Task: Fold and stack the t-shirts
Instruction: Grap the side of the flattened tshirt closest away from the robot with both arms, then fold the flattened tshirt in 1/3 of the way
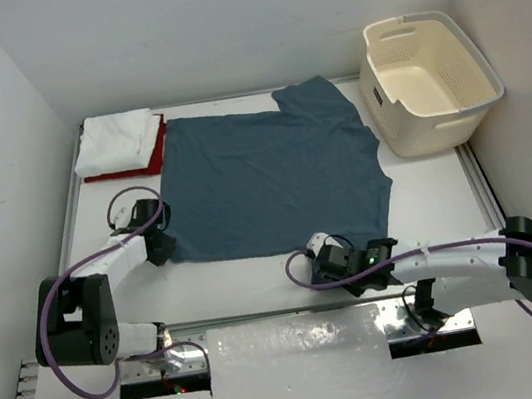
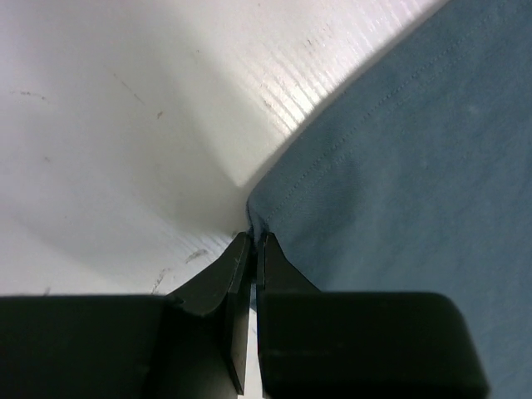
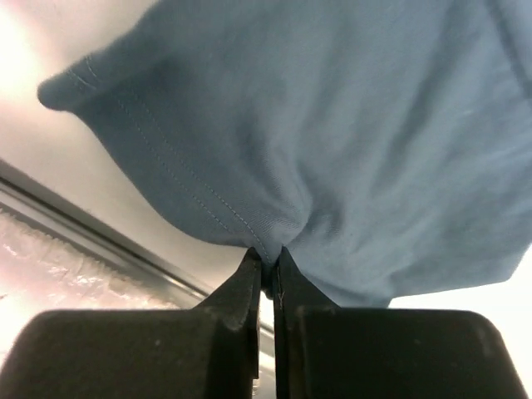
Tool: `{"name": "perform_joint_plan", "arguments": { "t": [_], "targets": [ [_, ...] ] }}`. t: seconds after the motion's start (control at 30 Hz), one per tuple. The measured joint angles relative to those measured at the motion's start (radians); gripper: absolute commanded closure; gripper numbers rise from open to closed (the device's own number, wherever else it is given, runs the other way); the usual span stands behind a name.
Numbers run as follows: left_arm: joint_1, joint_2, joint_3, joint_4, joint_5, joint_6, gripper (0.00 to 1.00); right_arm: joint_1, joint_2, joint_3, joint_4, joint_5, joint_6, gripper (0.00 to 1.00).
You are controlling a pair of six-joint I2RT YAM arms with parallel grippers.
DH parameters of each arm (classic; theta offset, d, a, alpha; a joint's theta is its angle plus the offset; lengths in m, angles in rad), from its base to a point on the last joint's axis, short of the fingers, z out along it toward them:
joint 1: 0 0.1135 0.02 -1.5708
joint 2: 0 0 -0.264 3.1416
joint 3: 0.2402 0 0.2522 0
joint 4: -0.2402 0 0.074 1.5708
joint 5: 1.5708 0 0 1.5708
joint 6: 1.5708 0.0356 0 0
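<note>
A white desk (image 1: 429,204) walled in by pale panels carries the laundry, with two robot arms bolted at its near edge. Spread across the middle is the dark teal-blue t-shirt (image 1: 272,173). It lies mostly flat, with one sleeve toward the far side, the other toward the arms and its bottom hem toward the left. At the far right corner stands a cream plastic laundry basket (image 1: 388,104), upright, just beside the teal shirt's far sleeve.

The left arm (image 1: 105,270) reaches up the left side of the desk and the right arm (image 1: 457,255) stretches leftward along the near edge. Each arm trails a purple cable (image 1: 67,378).

In the far left corner the white t-shirt (image 1: 115,142) sits folded on top of the deep red t-shirt (image 1: 156,156). The red cloth shows only as a band along the stack's right and near edges, and it touches the teal shirt's far left corner.

The left gripper (image 1: 165,248) is at the teal shirt's near left corner. In the left wrist view (image 2: 253,245) its jaws are pinched nearly together, with the stitched corner of the teal shirt (image 2: 399,166) running in between the tips and bare desk (image 2: 125,125) to the left.

The right gripper (image 1: 322,247) is at the teal shirt's near sleeve. Seen from the right wrist (image 3: 268,258), its jaws are clamped tight on a fold of the teal shirt (image 3: 316,125). The cloth gathers into wrinkles at the tips and lifts off the desk there, and the sleeve's double stitching curves down into the grip.
</note>
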Motion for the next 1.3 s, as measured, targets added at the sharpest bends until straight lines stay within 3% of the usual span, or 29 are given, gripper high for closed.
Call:
{"name": "perform_joint_plan", "arguments": {
  "t": [0.17, 0.4, 0.57, 0.97, 1.3],
  "targets": [
    [0.000, -0.045, 0.029, -0.050, 0.010, 0.000, 1.00, -0.039, -0.009, 0.051, -0.023, 0.031, -0.045, 1.00],
    [0.000, -0.058, 0.158, -0.076, 0.008, -0.008, 1.00, -0.307, 0.030, 0.226, -0.029, -0.011, -0.170, 1.00],
    [0.000, -0.037, 0.231, -0.085, 0.006, -0.018, 1.00, -0.430, 0.116, 0.403, -0.037, -0.040, -0.279, 1.00],
    [0.005, 0.262, 0.515, -0.112, -0.026, -0.053, 1.00, -0.676, 0.374, 0.673, -0.022, -0.095, -0.428, 1.00],
    [0.041, 0.407, 0.650, -0.156, -0.049, -0.065, 1.00, -0.737, 0.525, 0.835, 0.008, -0.093, -0.516, 1.00]
  ]
}}
